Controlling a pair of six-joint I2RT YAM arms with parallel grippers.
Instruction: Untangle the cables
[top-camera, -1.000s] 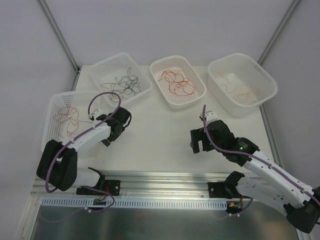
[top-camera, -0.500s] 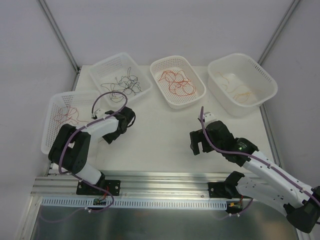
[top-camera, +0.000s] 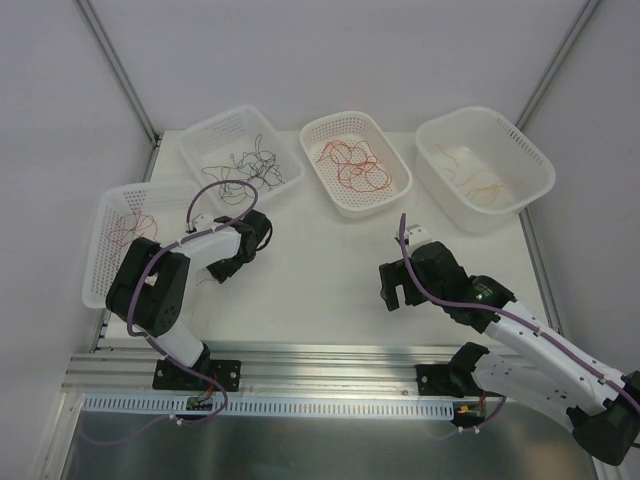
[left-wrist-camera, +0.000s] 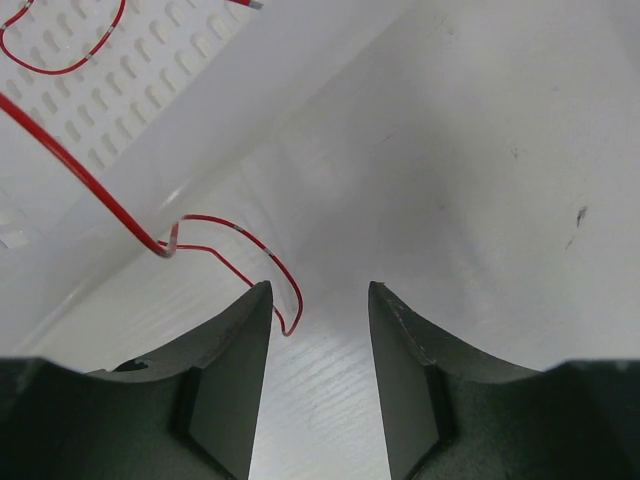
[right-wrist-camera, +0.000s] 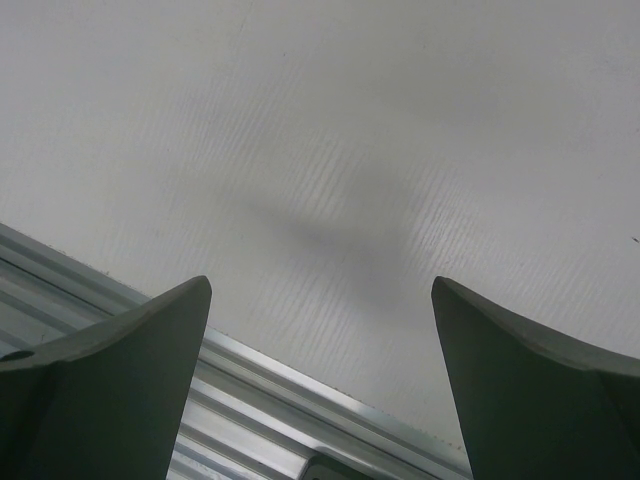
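The cables are thin wires sorted in four white baskets: red ones in the left basket (top-camera: 128, 235), black ones (top-camera: 250, 162) at the back left, red and orange ones (top-camera: 352, 165) in the middle, and orange ones (top-camera: 478, 180) at the right. One red wire (left-wrist-camera: 215, 248) hangs over the left basket's wall (left-wrist-camera: 150, 110) onto the table. Its looped end lies between the jaws of my left gripper (left-wrist-camera: 318, 290), close to the left fingertip (left-wrist-camera: 250, 310). The left gripper (top-camera: 220, 268) is open and holds nothing. My right gripper (top-camera: 395, 292) is open and empty over the bare table.
The aluminium rail (right-wrist-camera: 250, 400) at the table's near edge lies just below my right gripper. The left basket's wall stands close to my left gripper on its left. A metal frame post (top-camera: 118, 70) rises at the back left.
My left arm has folded up, its elbow swinging right and back, and the gripper has shifted slightly down and right beside the left basket. The right arm has barely moved.
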